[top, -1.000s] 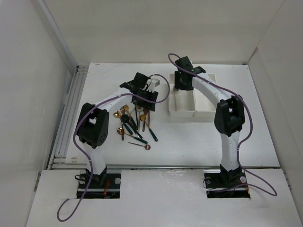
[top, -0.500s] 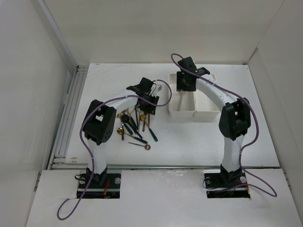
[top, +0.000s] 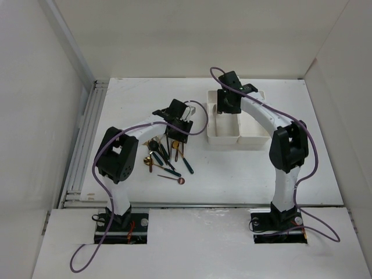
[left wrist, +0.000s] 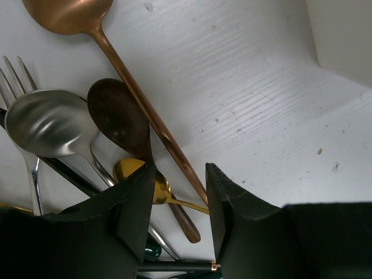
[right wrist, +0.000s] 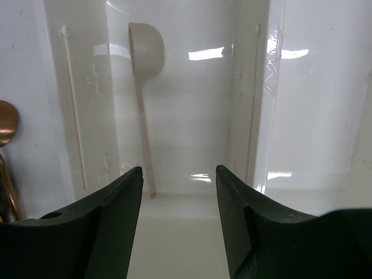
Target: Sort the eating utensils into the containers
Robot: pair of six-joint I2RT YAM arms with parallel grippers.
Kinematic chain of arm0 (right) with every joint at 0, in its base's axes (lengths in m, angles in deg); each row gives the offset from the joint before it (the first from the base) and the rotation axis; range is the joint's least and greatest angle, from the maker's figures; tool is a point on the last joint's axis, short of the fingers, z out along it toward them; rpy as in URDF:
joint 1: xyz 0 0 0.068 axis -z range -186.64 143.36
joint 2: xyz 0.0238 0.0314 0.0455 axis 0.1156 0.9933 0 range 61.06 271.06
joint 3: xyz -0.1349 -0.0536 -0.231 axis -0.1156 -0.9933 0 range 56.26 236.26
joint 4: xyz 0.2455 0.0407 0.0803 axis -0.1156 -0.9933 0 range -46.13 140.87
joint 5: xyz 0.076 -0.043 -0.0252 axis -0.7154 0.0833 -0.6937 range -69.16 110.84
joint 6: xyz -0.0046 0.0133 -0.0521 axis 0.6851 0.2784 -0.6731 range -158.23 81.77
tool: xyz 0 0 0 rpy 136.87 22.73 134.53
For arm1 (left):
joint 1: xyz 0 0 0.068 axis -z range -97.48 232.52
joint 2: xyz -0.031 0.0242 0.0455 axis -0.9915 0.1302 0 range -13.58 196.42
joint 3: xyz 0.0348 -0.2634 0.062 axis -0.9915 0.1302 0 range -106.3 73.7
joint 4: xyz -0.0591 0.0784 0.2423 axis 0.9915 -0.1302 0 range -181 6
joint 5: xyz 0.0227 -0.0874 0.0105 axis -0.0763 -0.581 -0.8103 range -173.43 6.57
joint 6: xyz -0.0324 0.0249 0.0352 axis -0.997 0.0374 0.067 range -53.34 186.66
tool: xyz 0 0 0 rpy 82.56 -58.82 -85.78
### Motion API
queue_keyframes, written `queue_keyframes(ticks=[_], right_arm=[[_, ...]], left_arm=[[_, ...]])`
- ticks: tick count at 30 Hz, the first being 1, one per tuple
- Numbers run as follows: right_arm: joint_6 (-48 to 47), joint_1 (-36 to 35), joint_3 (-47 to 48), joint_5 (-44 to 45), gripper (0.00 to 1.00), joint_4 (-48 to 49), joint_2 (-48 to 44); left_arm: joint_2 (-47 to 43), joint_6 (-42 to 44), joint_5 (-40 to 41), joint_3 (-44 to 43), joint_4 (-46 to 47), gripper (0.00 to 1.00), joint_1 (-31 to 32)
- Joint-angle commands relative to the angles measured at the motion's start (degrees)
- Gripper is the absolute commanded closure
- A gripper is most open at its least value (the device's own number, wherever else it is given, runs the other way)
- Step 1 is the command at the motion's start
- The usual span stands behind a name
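**Top external view.** The white table [top: 261, 168] carries a loose pile of slim gold, copper, silver and teal-handled eating utensils [top: 165, 156], left of centre. The left gripper [top: 175, 132] sits low over the far end of this pile. Two joined white rectangular plastic bins [top: 251, 138] stand close beside the pile, to the right. The right gripper [top: 224, 110] hangs above the left-hand bin. Finger separation is too small to read in this view.

**Left wrist view.** The left gripper [left wrist: 179, 215] has its two dark fingers [left wrist: 136, 203] parted by a moderate gap, with nothing clamped between them. Showing in that gap are the end of a long copper spoon [left wrist: 148, 116] and the bowl of a small gold spoon [left wrist: 135, 170]. Whether the fingertips touch either one cannot be told. Beside these lie a dark brown spoon bowl [left wrist: 119, 119], a silver spoon bowl [left wrist: 49, 122] and silver fork tines [left wrist: 11, 78]. A dark handle with a copper ring [left wrist: 174, 266] crosses at the bottom edge. A corner of a white bin wall [left wrist: 343, 35] shows at upper right.

**Right wrist view.** The right gripper [right wrist: 179, 221] has its fingers [right wrist: 110, 226] spread wide and empty. Below them, one pale spoon [right wrist: 145, 87] lies flat and lengthwise on the floor of a bin compartment [right wrist: 192, 116]. The dividing wall [right wrist: 258, 99] stands to its right. A copper spoon bowl [right wrist: 6, 125] lies outside the bin at the left edge.
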Motion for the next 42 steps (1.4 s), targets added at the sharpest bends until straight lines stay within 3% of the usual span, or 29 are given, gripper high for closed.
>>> queue_keyframes(ticks=[1,6,7,10,18,26,31,35,36,38,40,42], right_arm=[[0.60,-0.03,0.67,0.84,0.41,1.31,-3.47],[0.60,-0.03,0.67,0.84,0.41,0.79,-3.99],[0.60,-0.03,0.14,0.84,0.41,0.79,-4.00],[0.60,-0.03,-0.48,1.37,0.41,0.79,-4.52],[0.60,-0.03,-0.48,1.89,0.41,0.26,-5.58],[1.13,-0.03,-1.53,3.04,0.41,0.26,-8.03],[1.13,-0.56,-1.53,0.50,0.41,0.25,-10.49],[0.42,-1.17,-1.53,-10.38,0.40,5.08,-14.00],[1.64,-1.17,-2.31,-16.50,0.40,6.75,-14.97],[4.54,-0.56,-4.68,-22.86,0.36,13.50,-18.04],[11.91,0.40,-8.10,-33.54,0.33,20.79,-20.24],[21.71,1.11,-15.92,-39.22,0.29,35.54,-22.61]], left_arm=[[0.59,0.83,0.01,-0.45,1.59,0.63,0.13],[3.06,0.83,-0.52,-2.04,1.59,0.72,0.13],[3.06,0.83,-1.13,-2.56,1.59,0.80,0.13],[3.59,0.83,-1.75,-2.56,1.59,0.89,0.13],[3.59,-0.75,-2.98,-0.89,2.12,1.00,0.13],[3.60,-0.75,-3.51,-1.68,2.12,1.00,0.13],[-0.62,-0.75,-7.81,-6.07,1.60,1.00,-4.34],[-5.45,0.64,-9.91,-10.82,0.45,1.00,-6.37],[-7.20,1.43,-10.62,-12.39,-0.16,1.00,-6.37],[-8.45,2.67,-11.32,-14.07,-1.12,1.00,-6.37],[-9.76,3.28,-13.24,-16.09,-2.53,1.00,-6.37],[-10.29,3.29,-15.10,-17.15,-3.15,1.00,-6.37]])
